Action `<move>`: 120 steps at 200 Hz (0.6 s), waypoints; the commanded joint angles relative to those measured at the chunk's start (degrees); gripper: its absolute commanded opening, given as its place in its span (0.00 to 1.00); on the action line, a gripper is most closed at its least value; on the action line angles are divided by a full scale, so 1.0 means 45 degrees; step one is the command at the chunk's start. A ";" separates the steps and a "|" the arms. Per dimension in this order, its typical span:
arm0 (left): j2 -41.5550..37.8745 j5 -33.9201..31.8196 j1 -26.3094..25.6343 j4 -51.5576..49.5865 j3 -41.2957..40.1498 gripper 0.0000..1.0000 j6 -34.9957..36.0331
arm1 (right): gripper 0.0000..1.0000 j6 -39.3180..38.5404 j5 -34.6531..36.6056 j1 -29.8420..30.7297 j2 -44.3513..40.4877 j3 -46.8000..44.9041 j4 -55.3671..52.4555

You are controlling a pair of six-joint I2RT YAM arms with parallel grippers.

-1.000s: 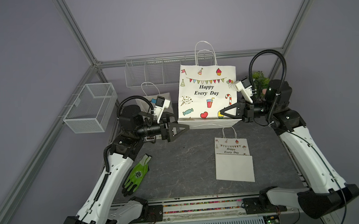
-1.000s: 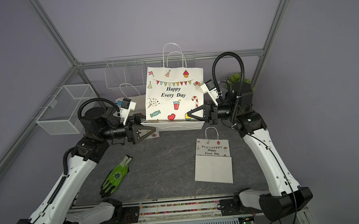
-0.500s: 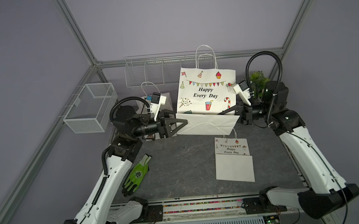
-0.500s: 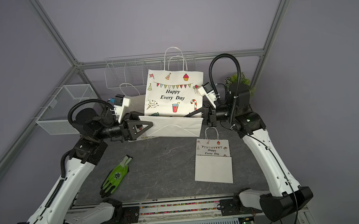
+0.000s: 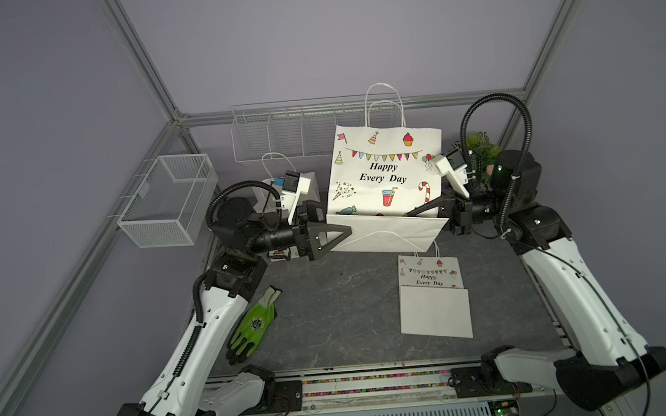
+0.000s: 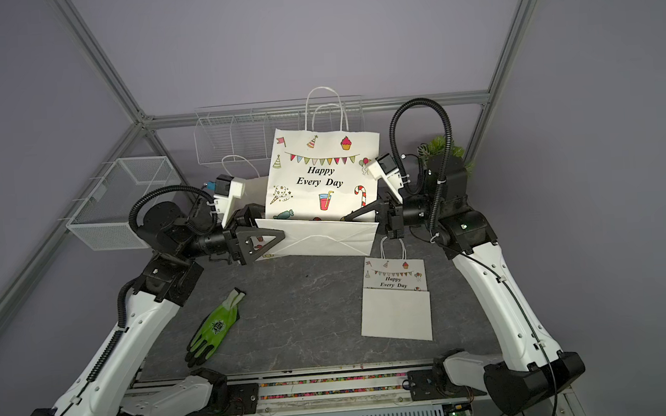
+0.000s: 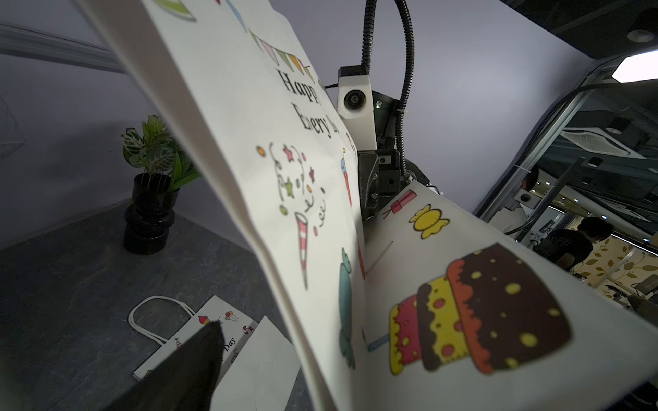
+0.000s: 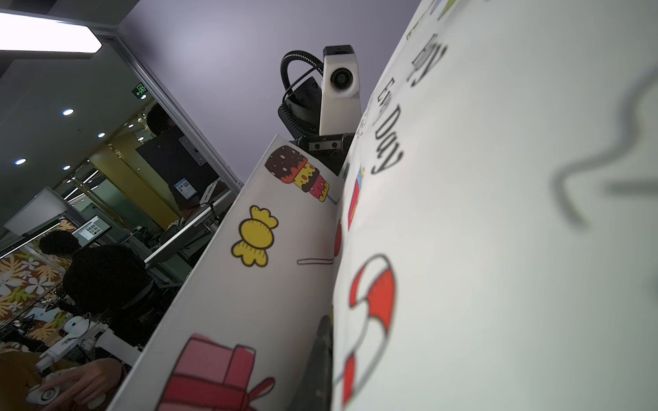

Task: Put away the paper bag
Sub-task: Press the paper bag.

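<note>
A: How far along?
B: The paper bag (image 5: 385,174) is upright in the air, held well above the table (image 5: 329,304), bottom flap folded up. Stowing it looks still to do.
A: Grippers?
B: The left gripper (image 5: 336,221) gapes astride the flap's corner; the right gripper (image 5: 422,211) is closed in the crease.

White-shelled arms (image 5: 219,315), black joints (image 5: 237,217), ribbed black cables (image 5: 495,97)

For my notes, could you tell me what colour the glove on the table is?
The glove is bright green with black fingertips, clearest in a top view.
</note>
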 commanded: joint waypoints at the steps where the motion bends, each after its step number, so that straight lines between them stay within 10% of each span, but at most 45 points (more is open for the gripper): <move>1: 0.0165 0.0226 -0.0121 0.0567 -0.0134 1.00 -0.0391 | 0.07 0.0072 -0.0651 0.0155 -0.0242 0.0484 0.0598; 120: -0.1929 -0.0863 0.1575 -0.1759 0.1692 1.00 0.0168 | 0.07 -0.1676 -0.1330 0.0050 -0.0938 -0.0035 -0.0964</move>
